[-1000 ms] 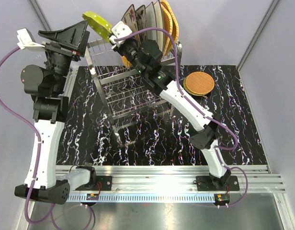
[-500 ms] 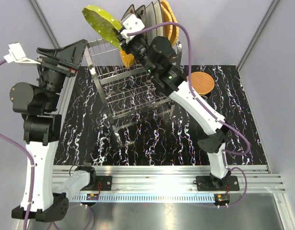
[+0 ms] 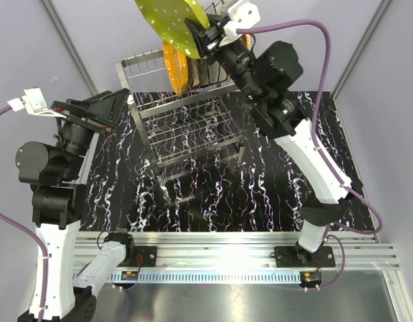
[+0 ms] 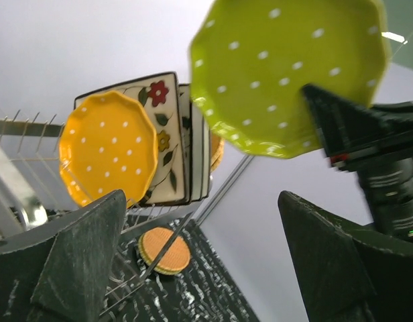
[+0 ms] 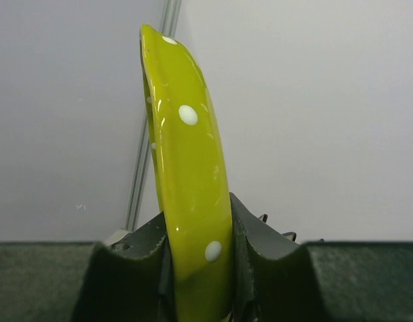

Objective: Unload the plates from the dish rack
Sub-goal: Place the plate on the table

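My right gripper [image 3: 198, 33] is shut on the rim of a dotted lime-green scalloped plate [image 3: 167, 23] and holds it high above the steel wire dish rack [image 3: 180, 124]. The plate shows edge-on between the fingers in the right wrist view [image 5: 186, 181] and from below in the left wrist view [image 4: 287, 67]. An orange dotted plate [image 3: 174, 67] and square floral plates [image 4: 169, 127] stand in the rack's top prongs. My left gripper [image 3: 102, 111] is open and empty, left of the rack.
A round woven tan-orange plate [image 4: 165, 251] lies on the black marbled table [image 3: 273, 181] beyond the rack; in the top view my right arm hides it. Grey walls close in behind and on both sides.
My right gripper has lifted the lime-green plate up and to the right, clear of the rack. My left arm has dropped lower and stayed open.
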